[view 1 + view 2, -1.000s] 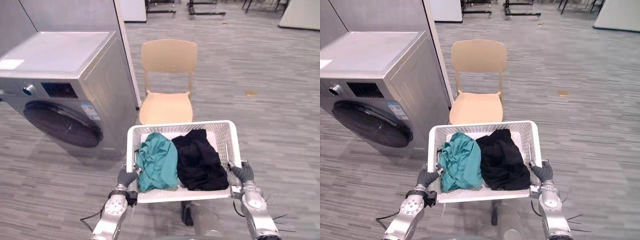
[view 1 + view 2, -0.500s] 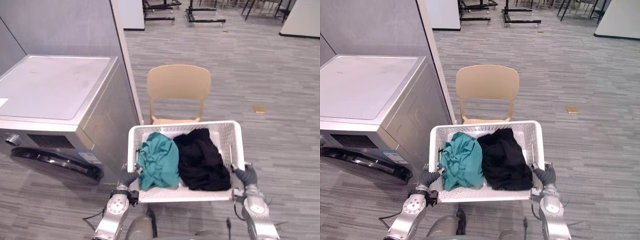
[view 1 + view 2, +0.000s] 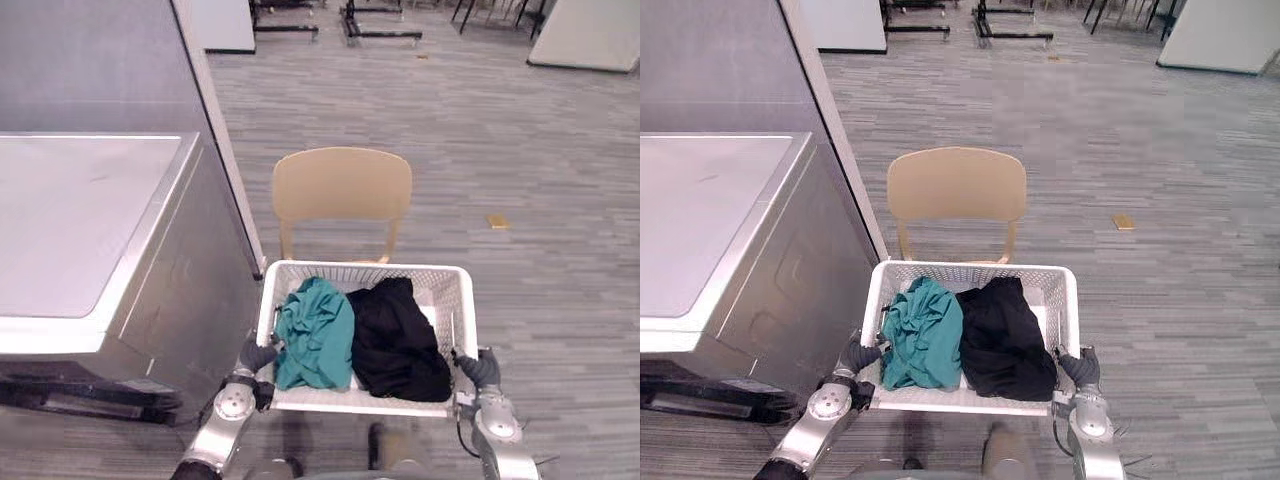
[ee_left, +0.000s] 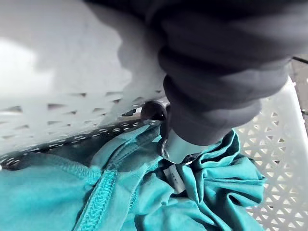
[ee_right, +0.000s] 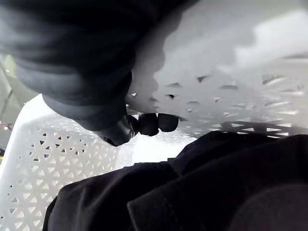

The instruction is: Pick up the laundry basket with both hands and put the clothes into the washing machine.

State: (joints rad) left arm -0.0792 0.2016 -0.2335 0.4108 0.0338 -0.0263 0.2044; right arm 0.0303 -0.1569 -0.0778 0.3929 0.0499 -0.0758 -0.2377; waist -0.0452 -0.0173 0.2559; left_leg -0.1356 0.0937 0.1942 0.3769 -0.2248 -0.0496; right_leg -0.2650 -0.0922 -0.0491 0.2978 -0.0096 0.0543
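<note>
A white perforated laundry basket (image 3: 440, 278) hangs in the air in front of me, held by both hands. Inside lie a teal garment (image 3: 315, 333) on the left and a black garment (image 3: 398, 338) on the right. My left hand (image 3: 256, 353) is curled over the basket's left rim, its fingertips (image 4: 153, 110) hooked inside above the teal cloth (image 4: 120, 192). My right hand (image 3: 480, 368) grips the right rim, its fingertips (image 5: 149, 123) hooked inside above the black cloth (image 5: 192, 187). The grey washing machine (image 3: 90, 220) stands at the left, its top toward me and its dark door (image 3: 90, 395) low at the front.
A tan chair (image 3: 342, 190) stands just beyond the basket. A grey wall panel (image 3: 100, 60) rises behind the washer. Open grey floor (image 3: 540, 150) spreads to the right, with a small tan scrap (image 3: 497, 221) on it. Black frames (image 3: 380, 20) stand far back.
The view has shifted: the washer's top now shows more and its door sits lower. The basket stays in both hands, now nearer the chair's seat.
</note>
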